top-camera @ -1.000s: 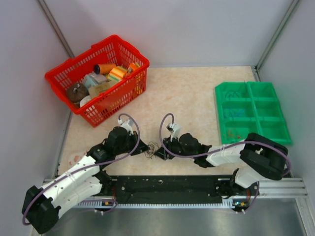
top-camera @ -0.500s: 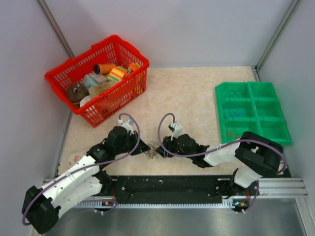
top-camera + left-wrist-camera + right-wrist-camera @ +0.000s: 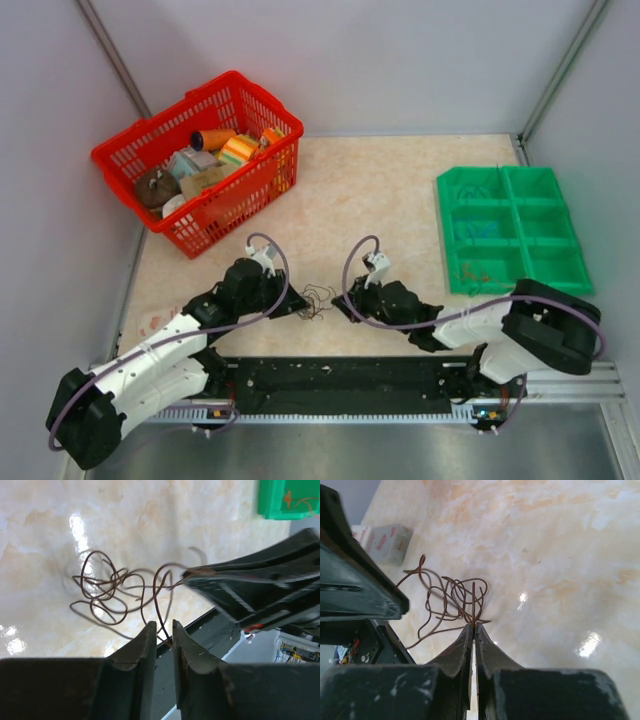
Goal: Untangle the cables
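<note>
While the cables (image 3: 318, 298) sit between left gripper (image 3: 298, 303) and right gripper (image 3: 339, 308) by the desk's near edge, bare desk opens beyond. A red basket (image 3: 215, 213) of rolls fills the far-left corner, and a green tray (image 3: 505, 200) holding wire bits lines the right edge. Left wrist: fingers (image 3: 144, 645) sit slightly open around one strand. Right wrist: fingers (image 3: 462, 642) press together on another.

The cables (image 3: 318, 298) are laid by the table's (image 3: 400, 190) near edge; a basket (image 3: 225, 205) is set in its far-left corner.
</note>
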### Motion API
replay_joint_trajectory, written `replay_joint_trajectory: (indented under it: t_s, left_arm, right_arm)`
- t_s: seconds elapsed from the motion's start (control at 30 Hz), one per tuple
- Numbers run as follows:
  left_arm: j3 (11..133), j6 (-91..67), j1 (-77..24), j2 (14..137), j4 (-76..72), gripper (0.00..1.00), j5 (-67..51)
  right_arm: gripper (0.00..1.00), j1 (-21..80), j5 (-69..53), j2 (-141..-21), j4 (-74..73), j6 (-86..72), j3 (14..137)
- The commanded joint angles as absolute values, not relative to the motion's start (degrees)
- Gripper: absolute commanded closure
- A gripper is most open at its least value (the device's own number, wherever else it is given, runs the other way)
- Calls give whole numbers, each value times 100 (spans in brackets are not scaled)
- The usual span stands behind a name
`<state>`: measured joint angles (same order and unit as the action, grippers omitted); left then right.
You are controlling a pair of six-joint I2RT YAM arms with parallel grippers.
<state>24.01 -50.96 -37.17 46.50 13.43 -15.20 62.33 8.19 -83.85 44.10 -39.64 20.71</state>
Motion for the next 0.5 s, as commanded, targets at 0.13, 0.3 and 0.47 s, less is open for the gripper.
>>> replay_joint_trajectory:
  t_s: [0.13, 0.3, 0.47]
  left_arm:
    - [2250, -5010, -3709, 5141, 651, 97, -1670]
    - [2399, -4975, -3700, 5168, 852, 100, -1486]
    - [2540, -4861, -3709, 4695, 1501, 100, -968]
  right_arm:
    - [100, 6311, 1730, -6629, 4045, -3911, 1442]
    - [100, 6311, 2651, -5276, 2387, -3674, 1555]
    - [100, 6293, 4443, -3282, -284, -3630, 2134]
